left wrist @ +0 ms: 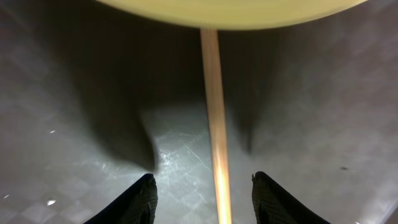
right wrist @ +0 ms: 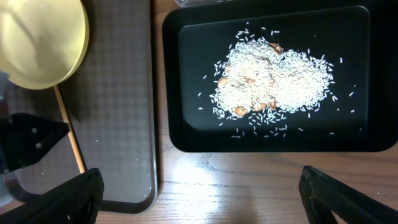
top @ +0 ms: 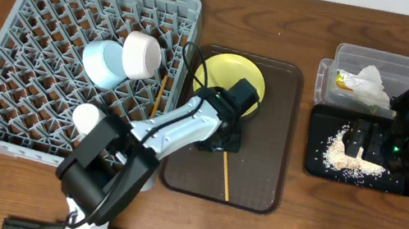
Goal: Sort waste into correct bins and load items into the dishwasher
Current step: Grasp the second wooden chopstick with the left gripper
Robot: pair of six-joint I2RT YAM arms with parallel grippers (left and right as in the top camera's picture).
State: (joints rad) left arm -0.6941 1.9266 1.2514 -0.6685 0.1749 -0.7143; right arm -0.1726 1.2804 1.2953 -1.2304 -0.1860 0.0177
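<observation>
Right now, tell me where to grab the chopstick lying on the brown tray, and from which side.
Take the chopstick on its bare mid-shaft, clear of the rim of the yellow plate, coming straight down from above. It lies flat and thin on the brown tray, so fingers must close across its width. The left gripper straddles it, open.
</observation>
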